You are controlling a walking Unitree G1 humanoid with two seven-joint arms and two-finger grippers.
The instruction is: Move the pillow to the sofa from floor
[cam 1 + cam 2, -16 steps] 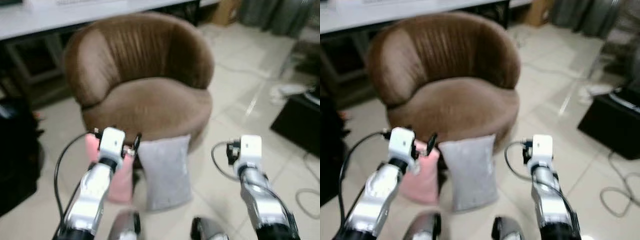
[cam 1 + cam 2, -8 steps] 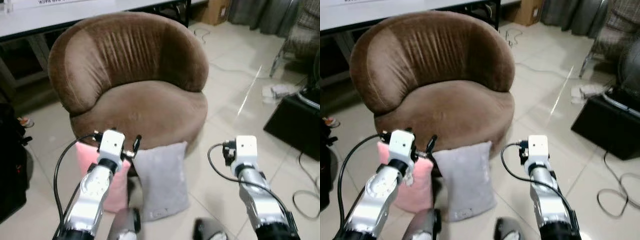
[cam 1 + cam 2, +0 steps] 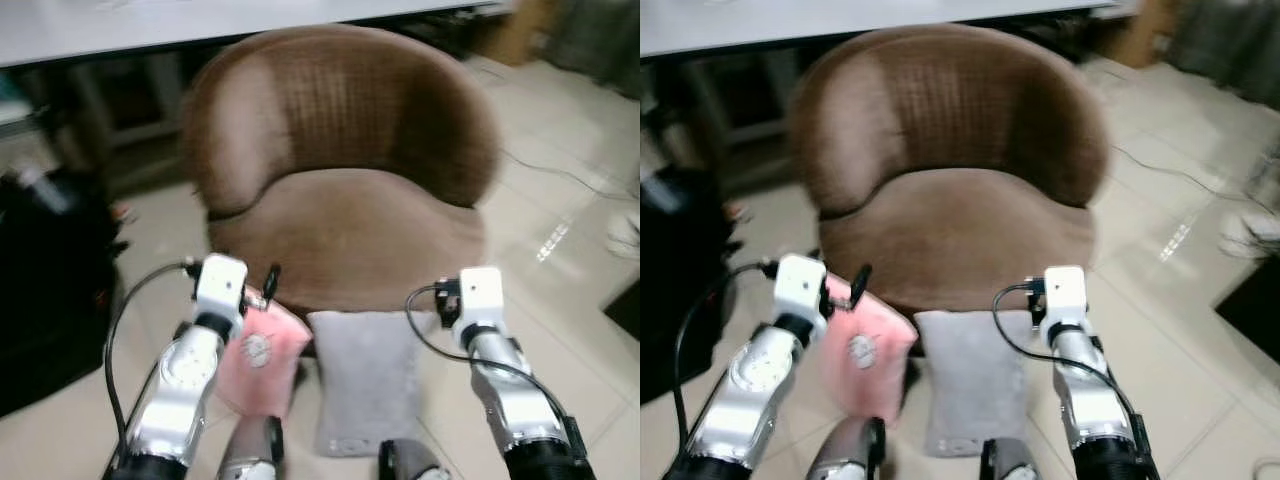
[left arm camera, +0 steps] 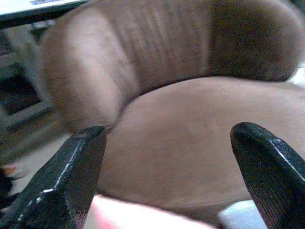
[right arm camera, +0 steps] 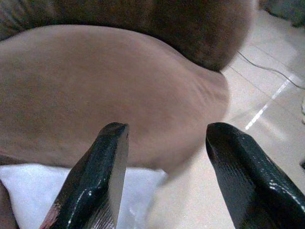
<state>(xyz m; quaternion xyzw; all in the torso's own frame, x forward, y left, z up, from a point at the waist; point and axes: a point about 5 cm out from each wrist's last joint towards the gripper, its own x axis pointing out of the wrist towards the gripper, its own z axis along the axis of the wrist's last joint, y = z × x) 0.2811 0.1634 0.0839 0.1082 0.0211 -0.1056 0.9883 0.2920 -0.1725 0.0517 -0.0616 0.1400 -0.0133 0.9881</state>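
Note:
Two pillows stand on the floor, leaning against the front of the brown round sofa (image 3: 350,225): a pink pillow (image 3: 262,360) and a grey pillow (image 3: 368,390) to its right. My left gripper (image 4: 169,138) is open and held above the pink pillow's top edge, with one black finger (image 3: 270,283) beside its white camera block. My right gripper (image 5: 169,131) is open too, hovering over the grey pillow's top right corner. Nothing lies between either pair of fingers. Both wrist views look at the sofa seat.
A black bag (image 3: 50,290) sits on the floor at the left. A white table edge (image 3: 150,20) runs behind the sofa. A thin cable (image 3: 560,175) lies on the tiled floor at the right. My own legs (image 3: 250,455) show at the bottom.
The whole picture has shifted, so the sofa and pillows now sit further right in view; the camera moved. Both arms keep the same raised pose, fingers still open.

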